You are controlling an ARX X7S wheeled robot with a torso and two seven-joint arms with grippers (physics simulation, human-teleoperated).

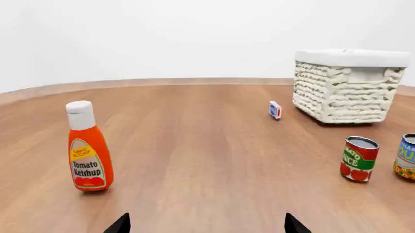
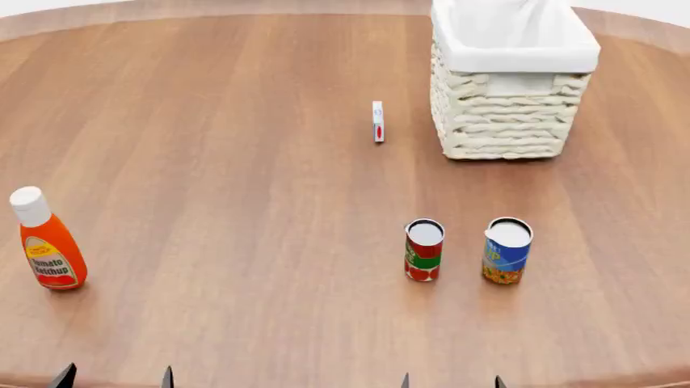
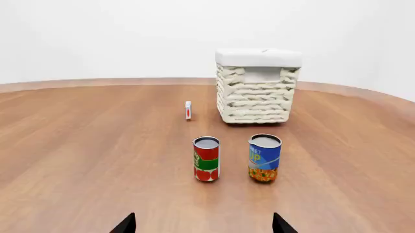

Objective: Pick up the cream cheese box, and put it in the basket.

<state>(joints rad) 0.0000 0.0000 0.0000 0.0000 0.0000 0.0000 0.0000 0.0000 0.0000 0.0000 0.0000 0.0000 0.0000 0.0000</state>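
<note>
The cream cheese box [image 2: 377,121] is a small thin white box with blue print and a red mark, standing on edge on the wooden table just left of the basket [image 2: 506,105]. It also shows in the left wrist view [image 1: 275,110] and the right wrist view [image 3: 188,110]. The cream-white wicker basket [image 1: 343,87] [image 3: 256,90] has a white cloth lining. My left gripper [image 2: 113,378] [image 1: 206,225] is open and empty at the table's near edge. My right gripper [image 2: 451,381] [image 3: 202,224] is open and empty, near the front edge, far from the box.
A red tomato can [image 2: 424,250] and a blue can [image 2: 506,250] stand side by side between my right gripper and the basket. A ketchup bottle [image 2: 45,241] stands at the near left. The round wooden table [image 2: 216,162] fills the view.
</note>
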